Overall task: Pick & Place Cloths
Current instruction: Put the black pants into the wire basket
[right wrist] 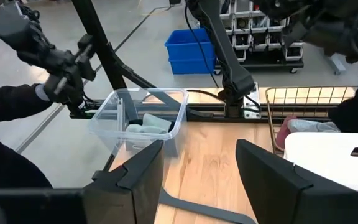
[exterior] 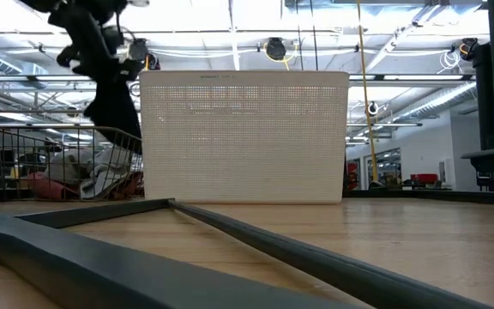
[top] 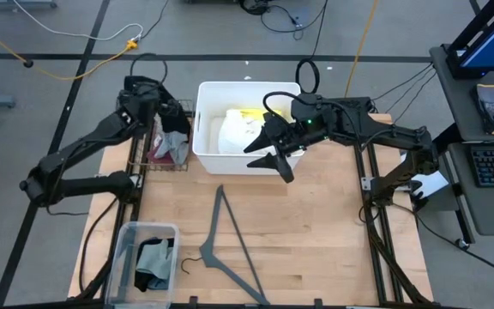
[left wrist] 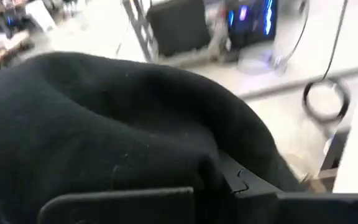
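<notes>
The bench (top: 316, 232) carries a white bin (top: 206, 129) as landmark. Left of it, above the wire basket (top: 157, 159), the left gripper (top: 165, 112) has its jaws pinched shut on the black cloth (top: 176, 120). It could snag the basket's rim or slip free early. White (top: 234, 133) and yellow (top: 249, 114) cloths lie in the bin; the right gripper (top: 273, 146), jaws spread and empty, hangs over the bin's front edge. Both the high view and the right wrist view show the clear tub's (right wrist: 120, 118) pale cloth clearly.
</notes>
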Controlling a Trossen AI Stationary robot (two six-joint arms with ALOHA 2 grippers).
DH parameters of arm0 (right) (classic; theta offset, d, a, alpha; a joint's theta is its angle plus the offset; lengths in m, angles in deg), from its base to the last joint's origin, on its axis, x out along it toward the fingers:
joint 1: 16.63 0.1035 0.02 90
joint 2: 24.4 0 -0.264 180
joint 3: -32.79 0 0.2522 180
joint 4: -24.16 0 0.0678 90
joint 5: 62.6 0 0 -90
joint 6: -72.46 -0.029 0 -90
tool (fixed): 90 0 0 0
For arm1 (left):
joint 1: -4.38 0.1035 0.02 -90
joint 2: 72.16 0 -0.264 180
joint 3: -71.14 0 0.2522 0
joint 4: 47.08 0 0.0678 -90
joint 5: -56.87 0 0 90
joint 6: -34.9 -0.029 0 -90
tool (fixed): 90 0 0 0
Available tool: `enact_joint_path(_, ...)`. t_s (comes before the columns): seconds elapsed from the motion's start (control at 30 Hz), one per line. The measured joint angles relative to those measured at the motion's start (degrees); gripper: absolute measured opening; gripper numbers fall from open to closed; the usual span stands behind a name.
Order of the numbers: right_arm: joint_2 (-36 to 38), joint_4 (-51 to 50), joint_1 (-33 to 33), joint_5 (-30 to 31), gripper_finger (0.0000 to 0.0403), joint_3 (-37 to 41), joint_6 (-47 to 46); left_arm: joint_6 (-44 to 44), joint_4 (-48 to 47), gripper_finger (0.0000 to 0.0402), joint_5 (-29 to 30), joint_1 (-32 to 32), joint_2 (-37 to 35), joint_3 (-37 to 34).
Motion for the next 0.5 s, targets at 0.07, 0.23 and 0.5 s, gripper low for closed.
enact_joint_path(0.07,0.0,-0.2,0.0,0.0,0.0192,0.0,-0.1,1.5,-3.2,0.0004,-1.4,1.8,1.4,0.0)
enact_joint_path(0.23,0.0,-0.2,0.0,0.0,0.0190,0.0,-0.1,3.6,-12.5,0.0003,-8.0,3.5,3.4,1.6)
enact_joint_path(0.5,0.0,-0.2,0.0,0.1,0.0188,0.0,-0.1,10.4,-23.8,0.0004,-17.2,6.1,6.3,3.4)
